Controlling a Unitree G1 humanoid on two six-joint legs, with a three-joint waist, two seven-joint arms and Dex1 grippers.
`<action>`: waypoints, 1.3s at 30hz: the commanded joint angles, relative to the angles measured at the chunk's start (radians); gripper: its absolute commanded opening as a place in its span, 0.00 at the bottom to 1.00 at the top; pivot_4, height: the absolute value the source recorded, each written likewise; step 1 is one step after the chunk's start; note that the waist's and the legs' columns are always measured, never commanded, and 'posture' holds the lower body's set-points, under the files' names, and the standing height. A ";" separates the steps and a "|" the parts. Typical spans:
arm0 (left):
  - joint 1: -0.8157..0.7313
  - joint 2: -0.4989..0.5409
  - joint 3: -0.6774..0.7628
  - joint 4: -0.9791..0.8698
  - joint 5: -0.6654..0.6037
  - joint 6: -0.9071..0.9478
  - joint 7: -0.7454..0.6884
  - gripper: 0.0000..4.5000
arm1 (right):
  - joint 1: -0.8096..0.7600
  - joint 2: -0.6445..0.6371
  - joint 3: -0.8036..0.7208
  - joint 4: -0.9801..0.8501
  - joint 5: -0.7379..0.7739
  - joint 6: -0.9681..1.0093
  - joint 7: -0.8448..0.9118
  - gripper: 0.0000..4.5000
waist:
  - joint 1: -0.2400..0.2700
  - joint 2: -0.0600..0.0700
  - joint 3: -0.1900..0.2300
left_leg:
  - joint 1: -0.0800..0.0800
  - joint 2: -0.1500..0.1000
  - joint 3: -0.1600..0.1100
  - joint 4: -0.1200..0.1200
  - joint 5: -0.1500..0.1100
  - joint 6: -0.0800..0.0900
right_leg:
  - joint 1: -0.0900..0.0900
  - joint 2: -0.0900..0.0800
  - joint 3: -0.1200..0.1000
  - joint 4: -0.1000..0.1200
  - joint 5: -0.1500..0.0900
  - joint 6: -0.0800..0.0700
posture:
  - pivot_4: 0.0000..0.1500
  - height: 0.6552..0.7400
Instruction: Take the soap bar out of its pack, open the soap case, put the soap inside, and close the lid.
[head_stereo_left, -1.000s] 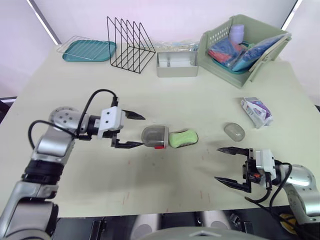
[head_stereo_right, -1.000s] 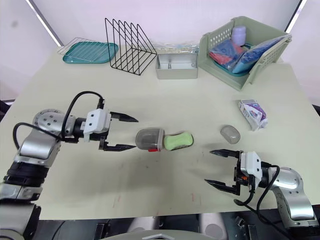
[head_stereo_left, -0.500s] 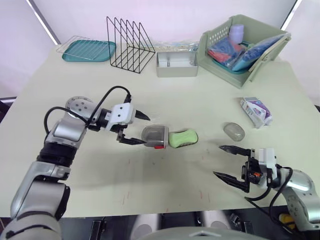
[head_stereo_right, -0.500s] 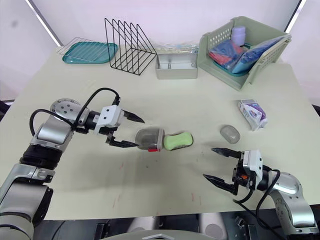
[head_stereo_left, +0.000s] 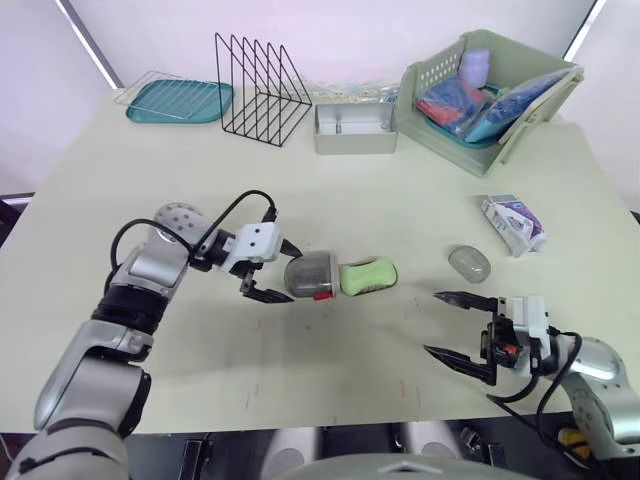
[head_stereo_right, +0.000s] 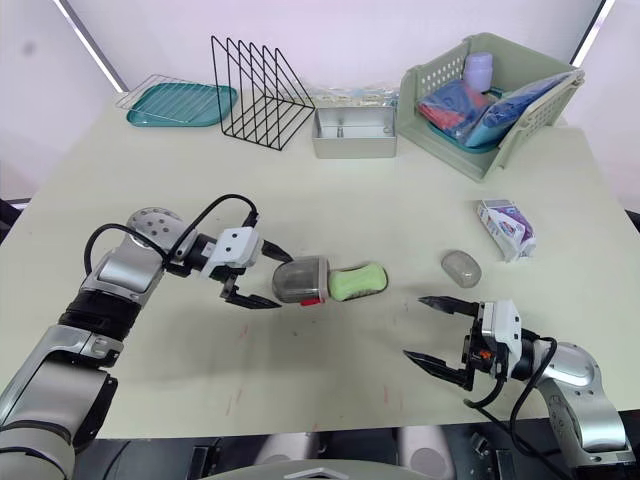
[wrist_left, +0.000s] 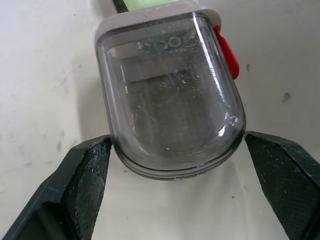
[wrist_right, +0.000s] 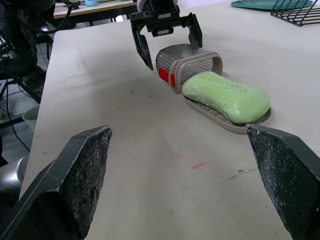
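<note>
Pale tabletop, basket and wire rack along the 12 o'clock edge, work zone dead centre.

Head view: left hand is closing in on the case lid from its 9 o'clock. Its fingers are apart and now straddling the lid's rounded end. A second ago the tips were sitting short of it, half a second ago just reaching it. Green soap bar is already lying on the case base at the lid's 3 o'clock, with the lid swung off it. Pack is lying at the tabletop's 3 o'clock, well apart. I'm reading unpack, open and load as done. Only lid closing is remaining, and the left hand is lining up for it. Right hand is idling at 5 o'clock, spread wide, holding nothing, barely shifted versus the earlier frames.

Left wrist view: clear lid is sitting between both fingers. One is seeming to touch the lid's edge, the other is just beside it, so not clamping yet. Red latch is showing on the lid's rim.

Right wrist view: lid is standing on edge beside the base, soap resting flat on it, left hand hanging just beyond the lid. Next move is probably flipping the lid over the soap until the latch is catching. The risk I'm seeing is the light case sliding instead of hinging.
</note>
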 joint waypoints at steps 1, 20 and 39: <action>-0.016 -0.007 0.005 0.006 0.009 -0.019 -0.003 1.00 | 0.005 -0.007 0.003 -0.020 0.002 -0.019 0.007 0.99 | 0.000 0.000 0.000 | 0.000 0.000 0.000 0.000 0.000 0.000 | 0.000 0.000 0.000 0.000 0.000 0.000 | 1.00 1.00; 0.012 -0.037 0.014 -0.024 0.020 0.063 0.048 1.00 | 0.005 -0.011 0.010 -0.022 -0.008 -0.019 0.011 0.99 | -0.001 0.000 0.000 | 0.000 0.000 0.000 0.000 0.000 0.000 | 0.000 0.000 0.000 0.000 0.000 0.000 | 1.00 1.00; 0.011 -0.057 0.020 -0.009 0.017 0.058 0.071 1.00 | 0.000 -0.020 0.011 -0.004 -0.014 -0.025 0.025 0.99 | -0.001 0.000 0.000 | 0.000 0.000 0.000 0.000 0.000 0.000 | 0.000 0.000 0.000 0.000 0.000 0.000 | 1.00 1.00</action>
